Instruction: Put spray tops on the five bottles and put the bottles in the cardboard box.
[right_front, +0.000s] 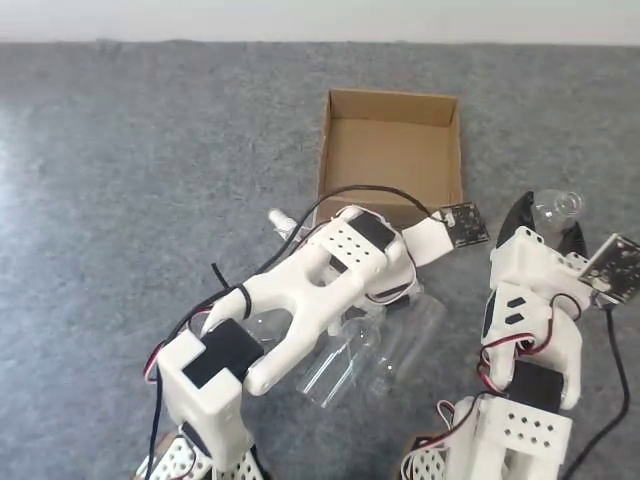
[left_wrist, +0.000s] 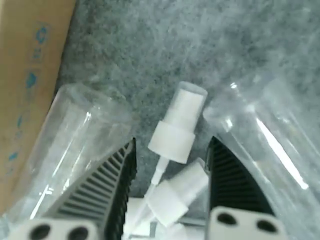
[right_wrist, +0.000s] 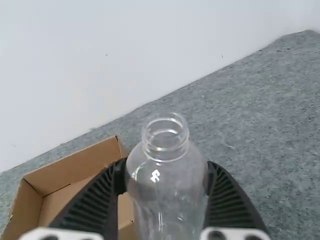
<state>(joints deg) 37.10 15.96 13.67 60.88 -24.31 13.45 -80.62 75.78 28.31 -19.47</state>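
Left arm (right_front: 320, 275) is half hiding lying bottles (right_front: 352, 352); spray top (left_wrist: 176, 125) is lying within open left hand (left_wrist: 171, 145); right hand (right_wrist: 165, 172) is gripping uncapped bottle (right_wrist: 165, 147).

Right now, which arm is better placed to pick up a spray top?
Left, probably: the left gripper hangs open over a spray top on the carpet, while the right gripper is shut on an uncapped bottle.

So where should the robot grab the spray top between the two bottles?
Probably its wide collar, from above. The spray top lies flat with a thin tube at one end, and the left gripper hangs open with a finger on each side of it.
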